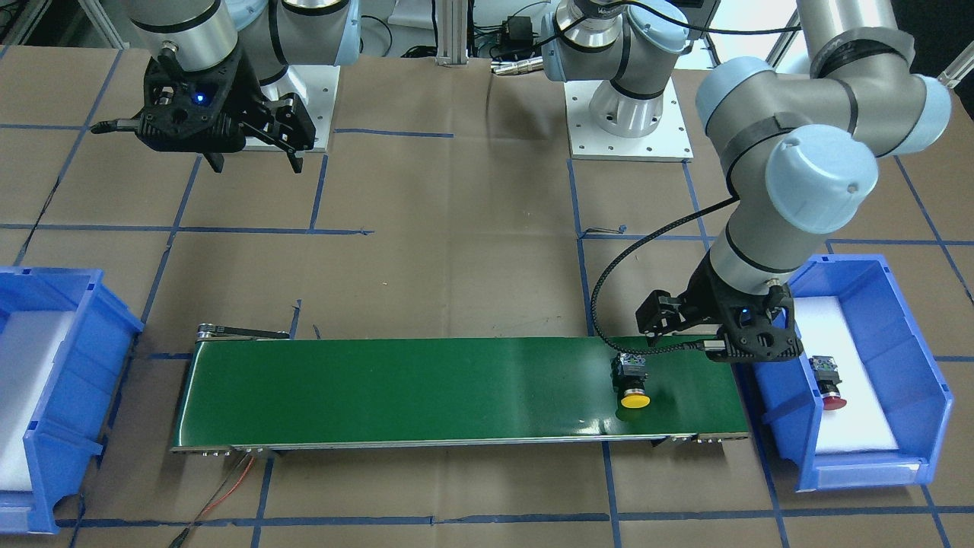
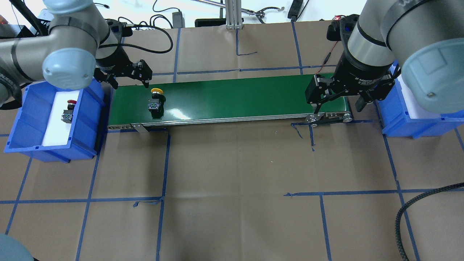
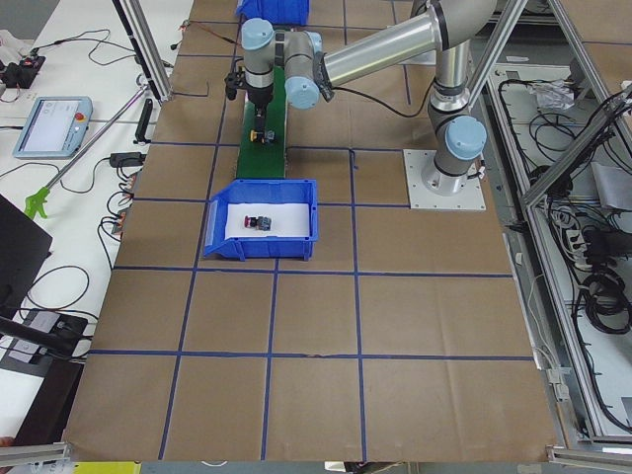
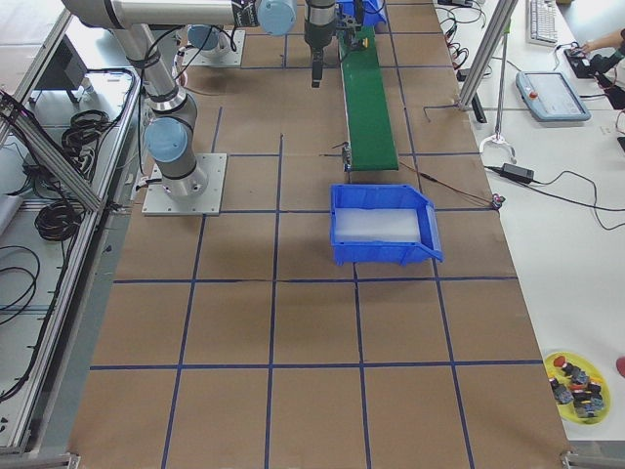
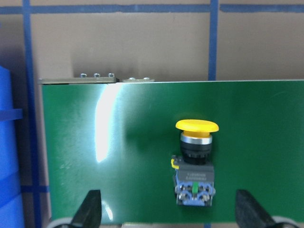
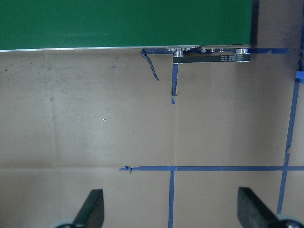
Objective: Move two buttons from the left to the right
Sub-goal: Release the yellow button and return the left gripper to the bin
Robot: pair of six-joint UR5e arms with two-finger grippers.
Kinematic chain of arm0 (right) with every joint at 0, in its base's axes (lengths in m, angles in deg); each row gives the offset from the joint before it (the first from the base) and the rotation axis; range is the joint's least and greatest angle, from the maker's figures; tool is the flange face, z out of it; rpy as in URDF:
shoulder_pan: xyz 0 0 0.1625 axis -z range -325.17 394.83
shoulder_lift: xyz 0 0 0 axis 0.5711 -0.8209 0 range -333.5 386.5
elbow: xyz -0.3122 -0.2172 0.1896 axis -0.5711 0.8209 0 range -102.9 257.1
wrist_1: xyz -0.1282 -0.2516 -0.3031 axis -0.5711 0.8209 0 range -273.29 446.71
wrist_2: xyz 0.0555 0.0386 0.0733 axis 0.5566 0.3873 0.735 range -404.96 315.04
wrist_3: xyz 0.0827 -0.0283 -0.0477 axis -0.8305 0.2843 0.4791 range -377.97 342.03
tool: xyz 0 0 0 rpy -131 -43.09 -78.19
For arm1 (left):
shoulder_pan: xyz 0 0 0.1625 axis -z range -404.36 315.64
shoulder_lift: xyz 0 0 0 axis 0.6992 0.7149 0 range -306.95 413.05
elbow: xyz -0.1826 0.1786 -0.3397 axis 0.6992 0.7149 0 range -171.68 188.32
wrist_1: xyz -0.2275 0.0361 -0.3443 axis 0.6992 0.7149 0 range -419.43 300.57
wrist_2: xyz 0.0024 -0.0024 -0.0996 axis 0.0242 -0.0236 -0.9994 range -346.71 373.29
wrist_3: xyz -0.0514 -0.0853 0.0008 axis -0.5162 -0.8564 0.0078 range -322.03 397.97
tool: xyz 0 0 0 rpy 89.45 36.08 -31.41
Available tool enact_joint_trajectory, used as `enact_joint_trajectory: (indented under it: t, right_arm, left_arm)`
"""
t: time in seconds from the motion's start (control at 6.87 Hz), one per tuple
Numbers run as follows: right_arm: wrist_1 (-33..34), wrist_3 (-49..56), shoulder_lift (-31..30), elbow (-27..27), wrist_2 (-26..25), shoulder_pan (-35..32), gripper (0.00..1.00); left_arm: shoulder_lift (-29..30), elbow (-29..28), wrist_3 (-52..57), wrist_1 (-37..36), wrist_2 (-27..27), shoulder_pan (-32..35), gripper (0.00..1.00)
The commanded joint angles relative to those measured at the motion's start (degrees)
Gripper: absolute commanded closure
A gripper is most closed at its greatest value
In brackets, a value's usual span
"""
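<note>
My left claw (image 2: 131, 79) hangs wide open and empty over the yellow button (image 2: 156, 99), which lies on its side at the left end of the green belt (image 2: 235, 98), apparently to ride across. The red button (image 2: 69, 110) lies in the left bin (image 2: 21, 119). My right claw (image 2: 339, 105), also open and empty, waits at the belt's far end by the right bin (image 2: 406, 127).

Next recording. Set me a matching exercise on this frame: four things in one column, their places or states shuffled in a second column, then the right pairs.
Things:
1. yellow-capped push-button switch
2. red-capped push-button switch
3. left two-finger gripper
4. right two-finger gripper

Places or states:
A. open, near the green conveyor belt's right end
B. lying on the white pad in the blue plastic bin on the robot's left
C. lying on the belt
D. open, above the belt's left end

Pairs: 1-C, 2-B, 3-D, 4-A
</note>
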Motion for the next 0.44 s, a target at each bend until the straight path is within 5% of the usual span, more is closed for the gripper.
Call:
enact_joint_trajectory:
  t: [0.0, 0.29]
  right_arm:
    - [0.0, 0.0, -0.1, 0.3, -0.2, -0.1, 0.0]
    - [0.0, 0.0, -0.1, 0.2, -0.3, -0.1, 0.0]
  left_arm:
    - [-0.6, -4.1, 1.0, 4.8, 0.1, -0.7, 0.0]
    - [-0.4, -4.2, 7.7, 4.6, 0.5, -4.9, 0.0]
